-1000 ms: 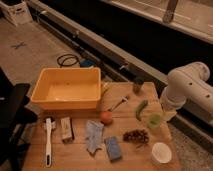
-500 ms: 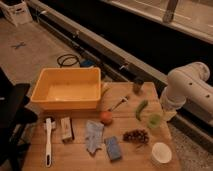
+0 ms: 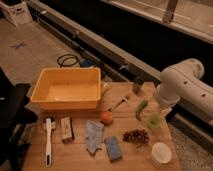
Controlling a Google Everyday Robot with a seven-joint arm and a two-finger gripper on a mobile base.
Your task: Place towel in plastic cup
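Camera view: hand, seemingly spread wide, hovers by plastic cup.

You have a single view. It looks down steeply from above the near side of the light wooden table and faces across it toward the grey concrete floor beyond. The range is moderate: nearly the whole tabletop fits, with the near edge cut off by the bottom of the frame. The yellow rectangular plastic bin sits left of centre. The white robot arm enters from the right edge. Its gripper hangs at right-centre, just above the small translucent green plastic cup.
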